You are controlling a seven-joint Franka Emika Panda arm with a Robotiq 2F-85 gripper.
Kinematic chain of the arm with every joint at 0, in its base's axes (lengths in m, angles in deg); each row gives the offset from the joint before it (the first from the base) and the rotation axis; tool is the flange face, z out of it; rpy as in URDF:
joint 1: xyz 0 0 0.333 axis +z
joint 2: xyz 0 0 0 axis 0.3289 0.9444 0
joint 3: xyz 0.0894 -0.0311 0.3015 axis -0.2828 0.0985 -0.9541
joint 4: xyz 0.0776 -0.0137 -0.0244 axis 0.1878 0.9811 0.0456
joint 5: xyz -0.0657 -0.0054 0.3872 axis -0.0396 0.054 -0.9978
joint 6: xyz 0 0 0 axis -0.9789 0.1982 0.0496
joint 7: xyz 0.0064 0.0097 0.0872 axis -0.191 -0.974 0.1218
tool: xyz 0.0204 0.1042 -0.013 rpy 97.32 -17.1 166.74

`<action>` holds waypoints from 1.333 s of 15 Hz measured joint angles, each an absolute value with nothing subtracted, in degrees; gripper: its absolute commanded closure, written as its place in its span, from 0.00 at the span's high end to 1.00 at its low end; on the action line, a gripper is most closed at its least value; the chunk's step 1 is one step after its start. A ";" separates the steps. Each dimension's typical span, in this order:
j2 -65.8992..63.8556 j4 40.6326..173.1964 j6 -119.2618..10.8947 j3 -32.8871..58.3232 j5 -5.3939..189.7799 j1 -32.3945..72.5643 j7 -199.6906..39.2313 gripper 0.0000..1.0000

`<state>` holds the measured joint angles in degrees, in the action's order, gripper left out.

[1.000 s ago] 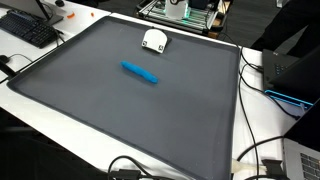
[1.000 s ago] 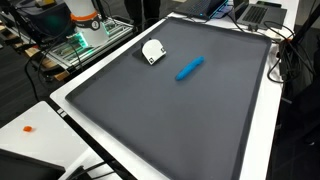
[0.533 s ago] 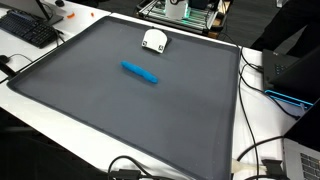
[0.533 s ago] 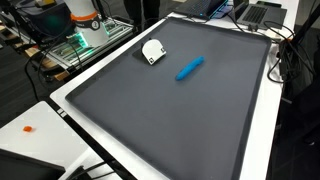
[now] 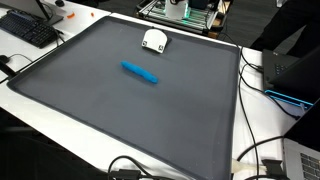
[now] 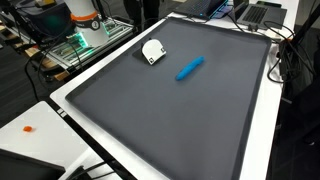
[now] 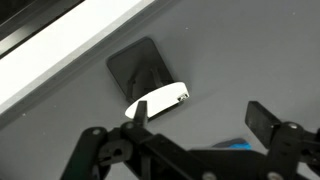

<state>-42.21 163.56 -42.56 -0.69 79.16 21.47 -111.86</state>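
Claw first: we see it only in the wrist view, its two fingers set wide apart with nothing between them, hanging well above the grey mat that covers the surface. Nearest beneath it is the white object; the blue marker lies flat on the mat and touches nothing. In the wrist view only a sliver of blue shows behind the claw's frame. The white object sits near the mat's edge, close to the marker but apart from it. We judge the work in hand to be lining up over the white object. To do that well we would centre the claw over the middle of the object, turn the wrist so the fingers straddle its width, and come straight down, clear of the marker. The object may shift if one finger meets it first. The marker's long axis runs about parallel to the mat edge beside the white object; in an exterior view the marker slants from lower left to upper right. Which end is the cap we cannot tell.
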 measured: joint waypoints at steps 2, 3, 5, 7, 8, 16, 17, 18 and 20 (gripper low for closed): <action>-40.65 165.08 -45.77 -0.66 77.06 21.05 -115.71 1.00; -39.86 165.84 -47.44 -0.64 75.97 20.86 -117.61 1.00; -38.38 167.31 -50.90 -0.56 74.24 20.51 -121.36 1.00; -36.71 168.78 -54.89 -0.32 72.81 20.12 -125.16 1.00; -35.83 169.44 -56.85 -0.18 72.08 19.90 -126.94 1.00; -34.70 168.95 -57.63 -0.08 72.23 19.87 -128.27 1.00; -34.12 168.97 -58.07 -0.08 72.26 19.74 -129.37 1.00; -33.38 169.01 -58.78 -0.07 72.24 19.64 -130.65 1.00; -31.63 169.04 -60.05 0.19 72.08 19.56 -132.26 1.00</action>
<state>-31.63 169.04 -60.05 0.19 72.08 19.56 -132.26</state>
